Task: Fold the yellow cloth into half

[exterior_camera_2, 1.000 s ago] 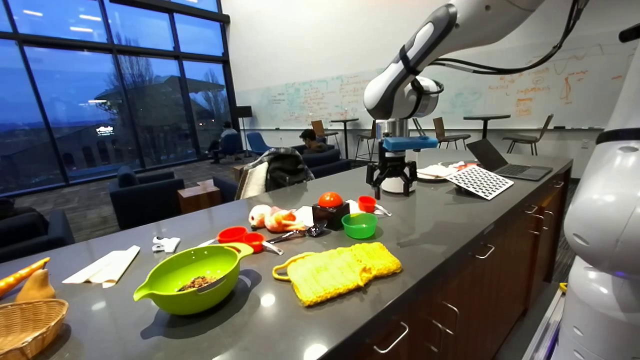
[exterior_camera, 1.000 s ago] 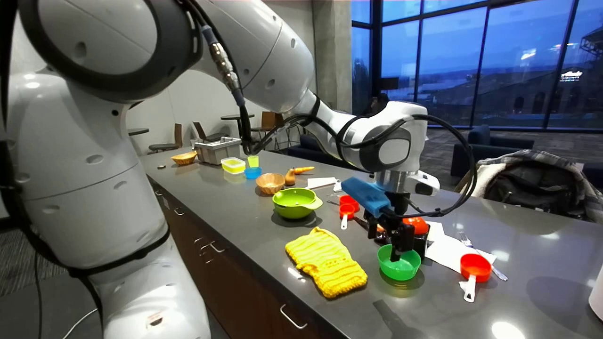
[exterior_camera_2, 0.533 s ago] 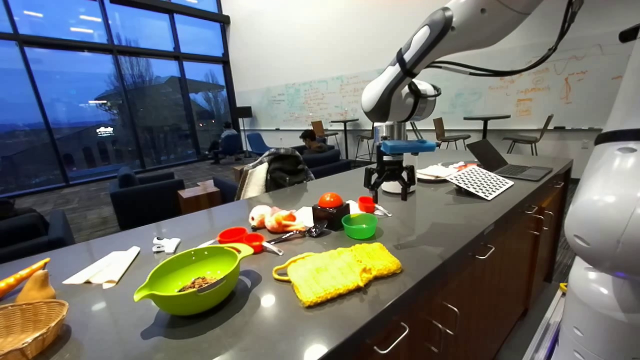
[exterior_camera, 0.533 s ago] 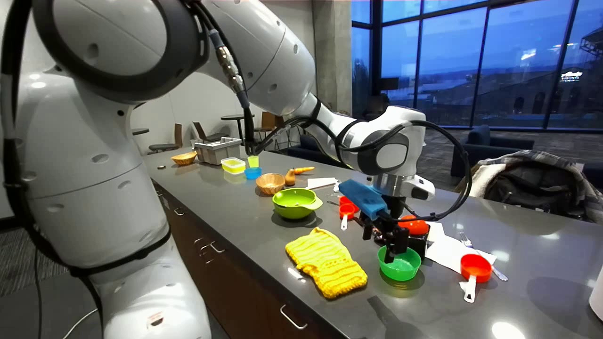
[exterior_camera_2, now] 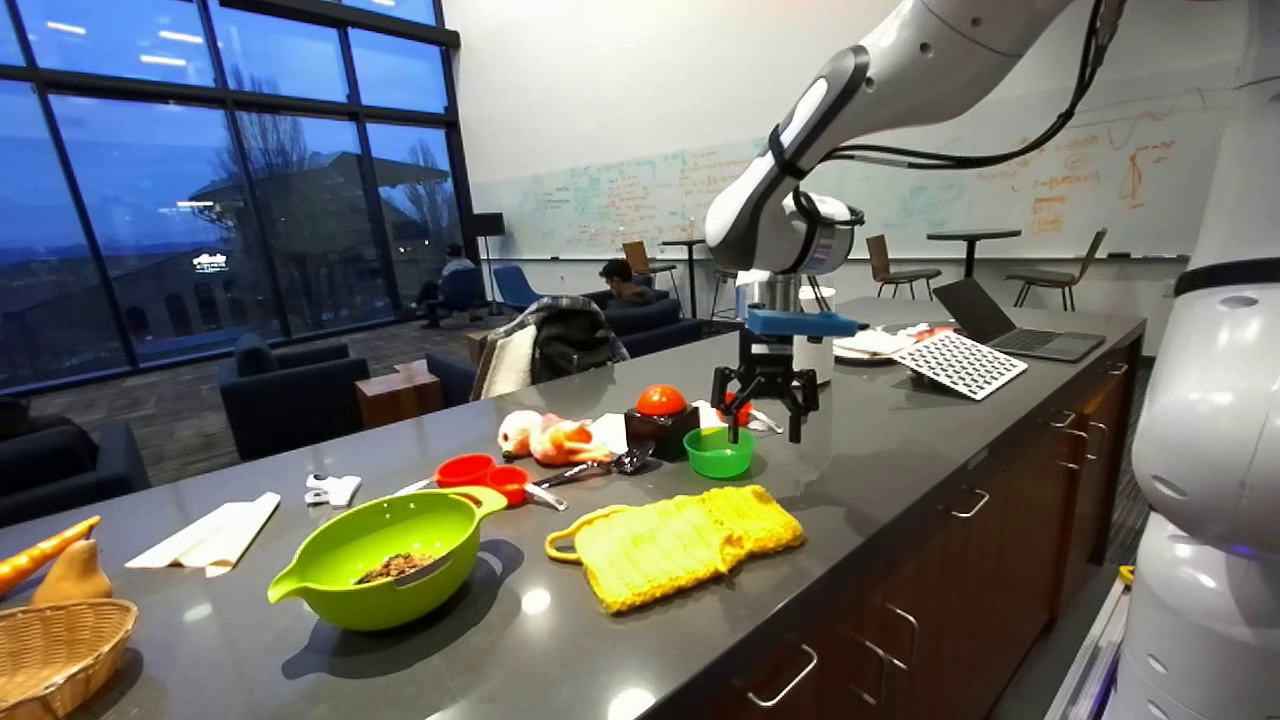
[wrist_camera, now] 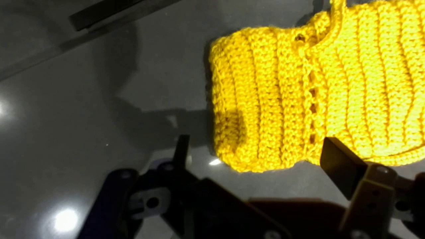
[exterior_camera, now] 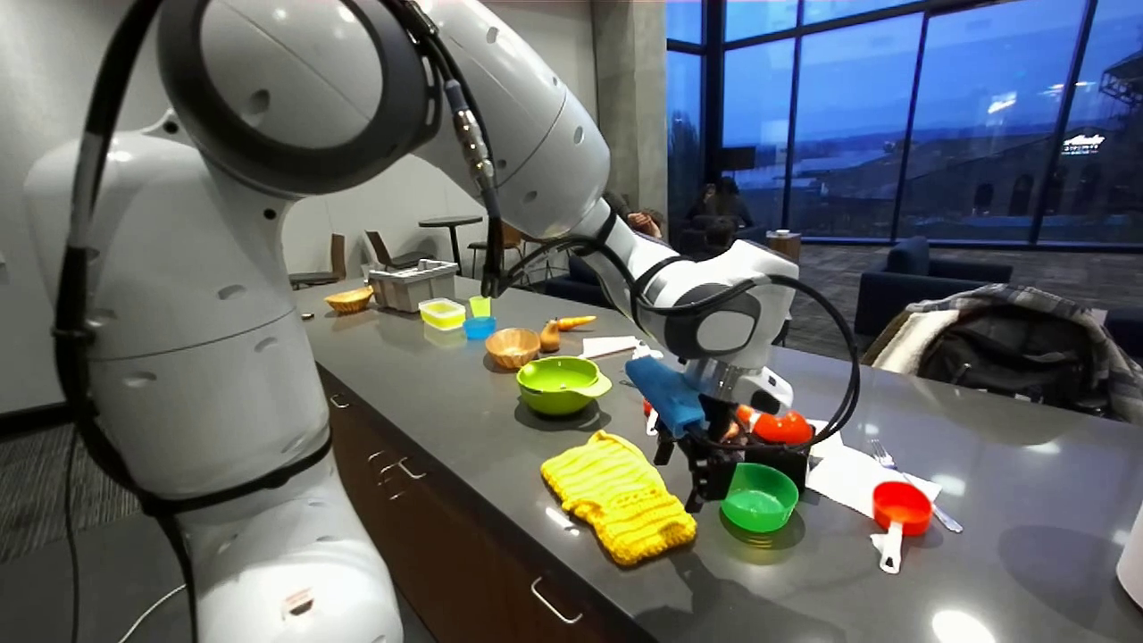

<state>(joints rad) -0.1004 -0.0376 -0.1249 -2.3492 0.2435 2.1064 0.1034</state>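
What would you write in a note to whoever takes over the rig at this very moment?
End effector: open, holding nothing, raised above the counter.
Yellow cloth: lying on the counter, apart from the small green bowl.
Done: no fold in half that I can confirm. The wrist view shows an end section set off by a line across the cloth; I cannot tell whether it is a turned-over flap.
Left: probably grip one end, lay it over the other and release.
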